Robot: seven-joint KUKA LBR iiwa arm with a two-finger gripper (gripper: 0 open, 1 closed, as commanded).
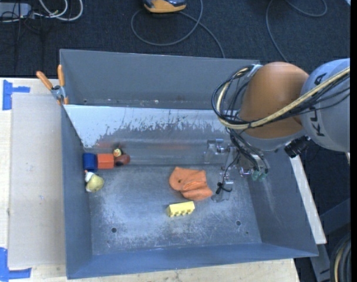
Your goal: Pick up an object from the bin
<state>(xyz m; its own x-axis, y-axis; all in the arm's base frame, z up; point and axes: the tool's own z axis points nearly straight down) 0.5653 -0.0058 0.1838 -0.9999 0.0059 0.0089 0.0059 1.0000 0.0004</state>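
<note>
The pincer (pixel 224 187) hangs low, just beside the right edge of a crumpled orange cloth (pixel 189 182) mid-bin (pixel 167 242), likely placed to take it. Whether the pincer is spread or pressed together cannot be told.

The orange crumpled soft thing (pixel 188 182) is lying near the middle of the grey bin (pixel 167 81) floor. Just to its right the gripper (pixel 222 190) is hanging, with the arm's orange cover (pixel 272 104) and cables (pixel 223 101) looming over that side and blocking it. Just in front of it, a yellow toothed block (pixel 181 209) is narrowing the way. Well to its left, a blue block (pixel 90 161), an orange block (pixel 107 161) and a pale yellowish small thing (pixel 94 183) are crowding the left wall. Except for a small brown thing just right of the orange block, the floor between those three and it is lying bare, and so is the strip behind it toward the far wall.
</note>
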